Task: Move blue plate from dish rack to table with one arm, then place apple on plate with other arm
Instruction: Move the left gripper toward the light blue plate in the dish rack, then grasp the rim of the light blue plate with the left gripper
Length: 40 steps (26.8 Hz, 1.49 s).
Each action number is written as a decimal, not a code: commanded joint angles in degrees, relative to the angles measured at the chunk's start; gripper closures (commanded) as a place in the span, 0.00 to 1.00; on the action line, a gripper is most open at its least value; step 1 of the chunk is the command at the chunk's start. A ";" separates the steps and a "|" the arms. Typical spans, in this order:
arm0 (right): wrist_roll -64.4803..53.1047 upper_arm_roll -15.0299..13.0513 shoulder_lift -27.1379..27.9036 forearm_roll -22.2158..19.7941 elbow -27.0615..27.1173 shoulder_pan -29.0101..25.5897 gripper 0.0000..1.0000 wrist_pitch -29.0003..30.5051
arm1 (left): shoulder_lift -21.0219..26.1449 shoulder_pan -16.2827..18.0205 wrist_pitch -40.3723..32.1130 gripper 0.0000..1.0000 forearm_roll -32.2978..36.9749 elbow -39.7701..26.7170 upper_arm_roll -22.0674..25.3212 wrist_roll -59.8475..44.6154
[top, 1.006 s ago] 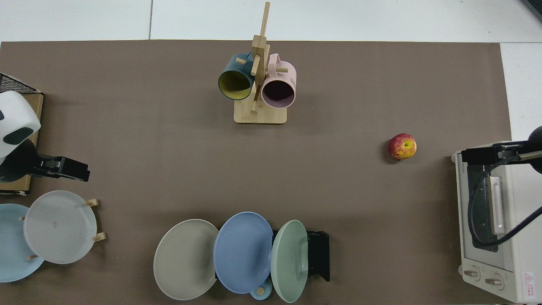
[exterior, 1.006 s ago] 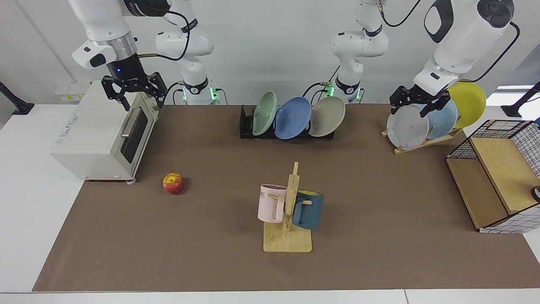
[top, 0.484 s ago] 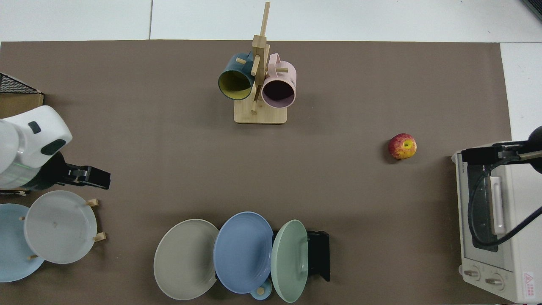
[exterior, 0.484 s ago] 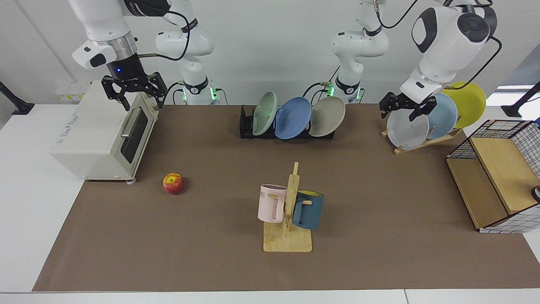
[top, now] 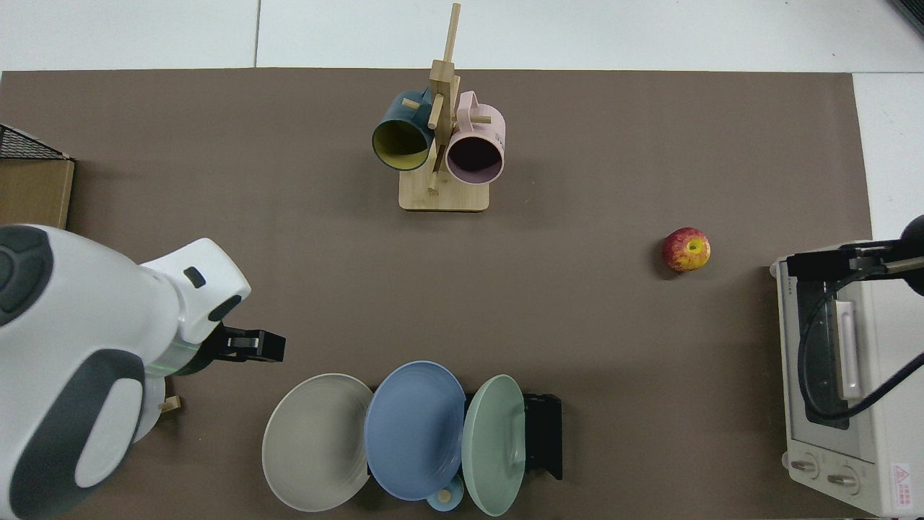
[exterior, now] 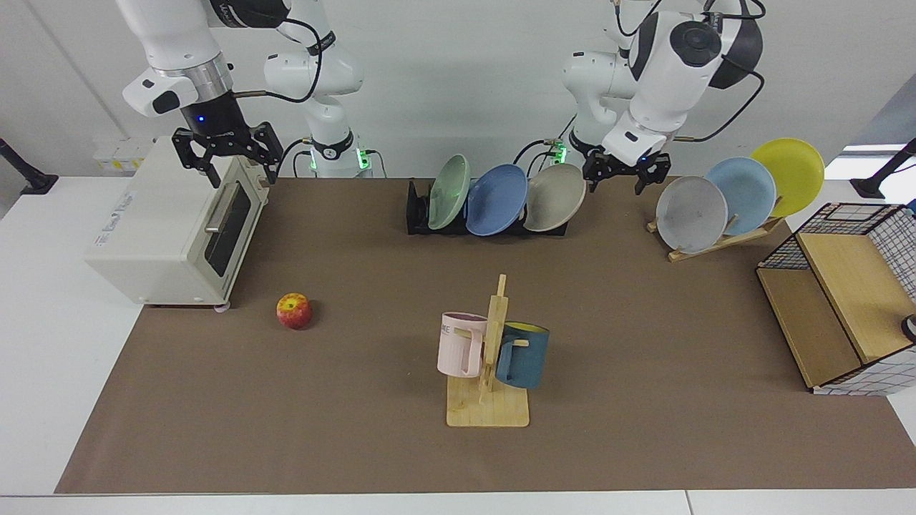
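Reaching for the blue plate (exterior: 496, 199) calls for care, since it stands on edge in the dish rack (exterior: 418, 208), overlapped between a green plate (exterior: 449, 192) and a beige plate (exterior: 554, 197). A clean pick would likely take the exposed upper rim and lift upward before swinging out, so the neighbours are not dragged along. The left hand (exterior: 627, 170) hangs just beside the beige plate, above the tabletop (exterior: 644, 343), fingers spread, empty and pointing down; its arm leans in from the far side. In the top view the left hand (top: 249, 345) sits near the beige plate's edge, apart from the blue plate (top: 414, 430). The right hand (exterior: 225, 151) waits over a toaster oven (exterior: 161, 222), fingers apart and empty. The apple (exterior: 294, 311) rests on the tabletop near the oven, well apart from the rack.
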 commanded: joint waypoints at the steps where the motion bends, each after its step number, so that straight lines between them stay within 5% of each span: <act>1: -0.50 0.22 -0.78 -0.40 -0.42 -0.45 0.00 -0.55 | -3.20 -1.32 4.90 0.00 0.33 -6.64 -3.02 -6.15; 30: -0.50 0.13 -0.78 -0.40 -0.42 -0.45 0.00 -0.55 | -2.32 -12.66 11.67 0.05 -6.35 -16.31 -5.58 -15.83; 32: -0.42 0.13 -0.78 -0.40 -0.42 -0.45 0.01 -0.55 | -2.32 -12.75 12.20 0.26 -6.35 -16.84 -5.58 -15.57; 35: -0.50 0.13 -0.78 -0.40 -0.42 -0.45 0.00 -0.55 | -2.32 -12.92 11.94 0.90 -6.26 -16.67 -5.58 -15.39; 36: -0.42 0.13 -0.78 -0.40 -0.42 -0.45 0.00 -0.55 | -2.24 -13.01 11.59 1.00 -6.09 -16.67 -5.58 -15.39; 40: -0.50 0.13 -0.78 -0.40 -0.42 -0.45 0.00 -0.55 | -2.32 -13.01 10.89 1.00 -5.47 -16.49 -5.75 -15.39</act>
